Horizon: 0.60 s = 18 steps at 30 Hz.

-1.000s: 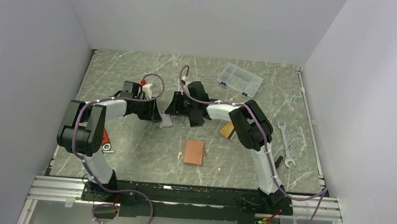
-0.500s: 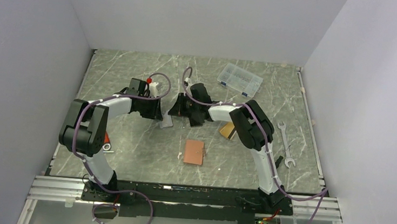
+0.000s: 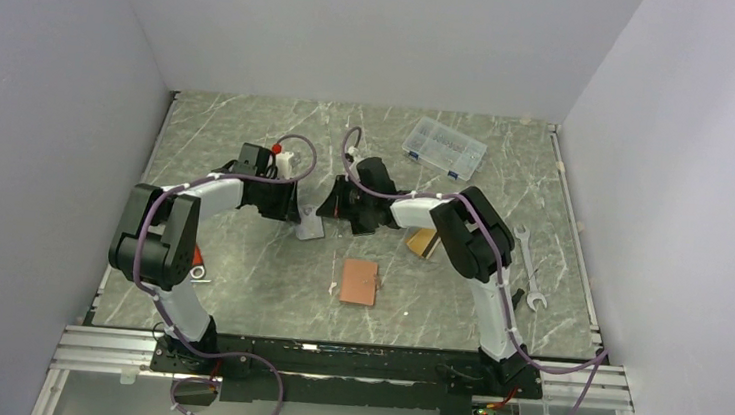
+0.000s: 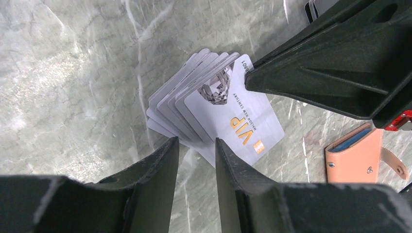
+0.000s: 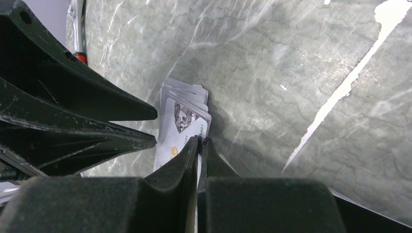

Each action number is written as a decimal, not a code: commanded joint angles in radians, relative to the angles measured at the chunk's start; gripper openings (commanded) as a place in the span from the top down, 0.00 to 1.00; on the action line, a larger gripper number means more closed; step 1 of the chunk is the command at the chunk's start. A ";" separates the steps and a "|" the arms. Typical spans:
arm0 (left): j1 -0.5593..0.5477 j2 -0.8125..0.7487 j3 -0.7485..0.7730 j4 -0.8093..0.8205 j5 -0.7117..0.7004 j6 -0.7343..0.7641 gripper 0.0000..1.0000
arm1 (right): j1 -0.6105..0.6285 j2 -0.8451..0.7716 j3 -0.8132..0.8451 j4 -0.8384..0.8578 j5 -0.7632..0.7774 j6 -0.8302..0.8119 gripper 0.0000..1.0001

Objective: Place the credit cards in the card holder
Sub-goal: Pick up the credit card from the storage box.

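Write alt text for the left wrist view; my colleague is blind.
Fanned silver-grey credit cards, the top one printed VIP in gold, lie on a marbled table. The left gripper, jaws parted, straddles their near corner, the right gripper meets the far edge; a tan card holder lies at right.

The flat marble-effect table point(image 3: 239, 136) is grey-green with white veins. The fanned thin plastic credit cards point(image 4: 218, 116) are pale silver-grey. The top one carries gold "VIP" lettering, a small gold square and a dark grey emblem. The squarish leather card holder point(image 4: 357, 162) is salmon-tan with blue-grey pockets. The left gripper point(image 4: 197, 143) and right gripper point(image 5: 199, 141) are matt black.
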 commanded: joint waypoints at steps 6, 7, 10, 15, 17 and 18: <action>0.014 -0.035 0.054 -0.006 -0.017 0.025 0.61 | -0.014 -0.081 -0.066 0.009 0.040 -0.027 1.00; 0.016 -0.034 0.056 -0.006 -0.018 0.025 0.62 | -0.014 -0.089 -0.070 0.014 0.040 -0.027 1.00; 0.023 -0.040 0.055 -0.007 -0.002 0.028 0.61 | -0.014 -0.104 -0.072 0.023 0.024 -0.024 1.00; 0.050 -0.077 0.066 -0.012 0.081 0.028 0.58 | -0.015 -0.125 -0.078 0.062 -0.022 -0.007 1.00; 0.068 -0.090 0.072 -0.017 0.137 0.023 0.57 | -0.014 -0.134 -0.074 0.072 -0.041 -0.001 1.00; 0.079 -0.096 0.075 -0.018 0.170 0.020 0.56 | -0.016 -0.138 -0.069 0.074 -0.052 0.001 1.00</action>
